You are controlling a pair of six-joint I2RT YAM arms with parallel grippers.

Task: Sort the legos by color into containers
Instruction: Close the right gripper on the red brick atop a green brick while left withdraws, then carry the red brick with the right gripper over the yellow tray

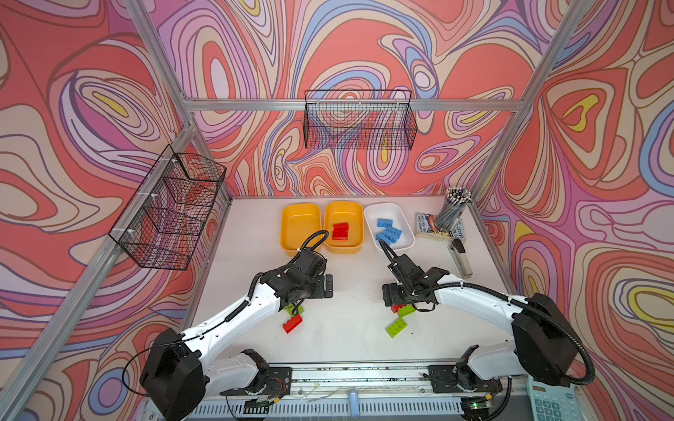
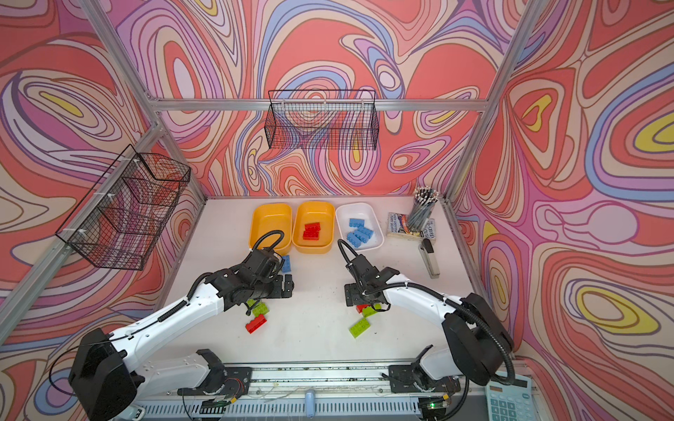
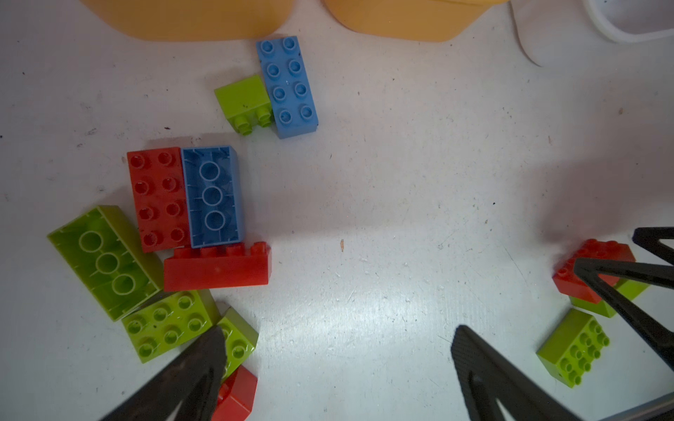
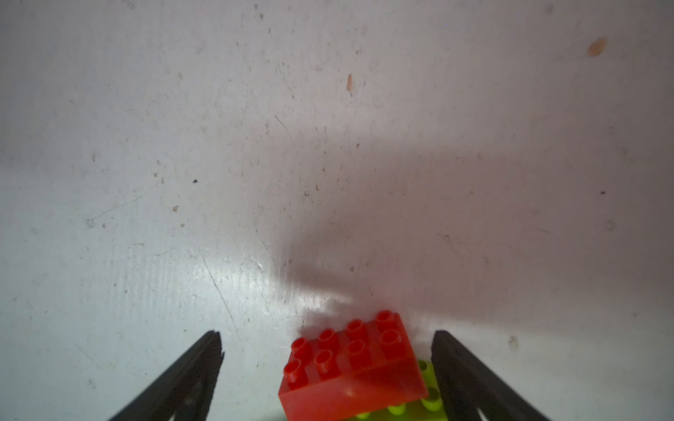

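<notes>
Three shallow rounded plastic tubs stand in a row at the far side of my white tabletop (image 1: 350, 277). On the left is a yellow-orange tub (image 1: 297, 227). The middle yellow-orange tub (image 1: 355, 226) holds red studded bricks (image 1: 340, 231), and the white tub (image 1: 386, 211) on the right holds light blue studded bricks (image 1: 389, 231). My left pincer (image 3: 337, 361) hangs over the table with its jaws wide apart, gripping nothing. Beside one finger lies a loose heap: an upturned lime green brick (image 3: 104, 260), a red brick (image 3: 158, 198) and an upturned light blue brick (image 3: 213, 197). My right pincer (image 4: 327, 338) is also spread apart, low over a tilted red brick (image 4: 350, 379) that rests on a lime green brick (image 4: 430, 402), between my fingers, unclamped. A second lime green brick (image 1: 397, 327) lies just beside them.
</notes>
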